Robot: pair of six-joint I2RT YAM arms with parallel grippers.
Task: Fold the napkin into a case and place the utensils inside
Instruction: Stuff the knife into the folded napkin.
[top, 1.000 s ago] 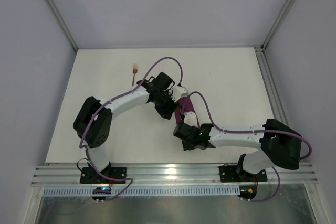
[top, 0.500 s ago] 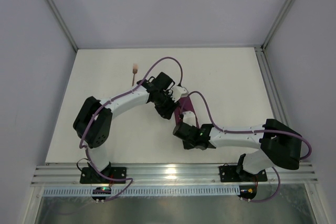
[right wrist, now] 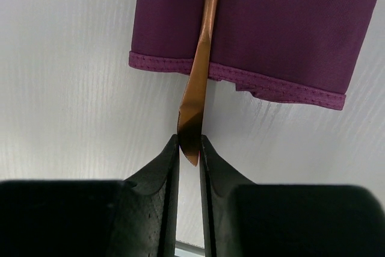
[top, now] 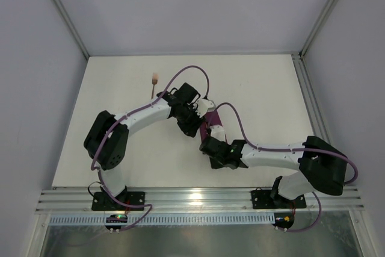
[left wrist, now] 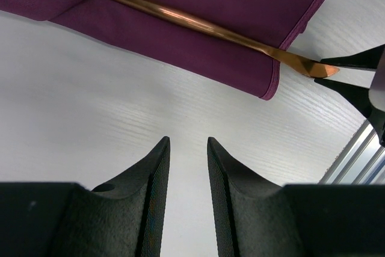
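Inserting, we judge: case (right wrist: 271, 28) folded | right fingers (right wrist: 170, 162) pinch copper utensil (right wrist: 202, 58) tip, case just beyond them | left fingers (left wrist: 157, 170) barely parted, empty | fork (top: 154, 82) far beyond them, not yet in.

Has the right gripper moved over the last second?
Yes, slightly. In the top view the right gripper, shut on the copper utensil, now sits farther from the near-edge rail, nudged toward the case.

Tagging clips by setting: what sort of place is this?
Probably a robotics lab cell: a white table walled by plain panels in aluminium framing, with robot arms bolted to a rail.
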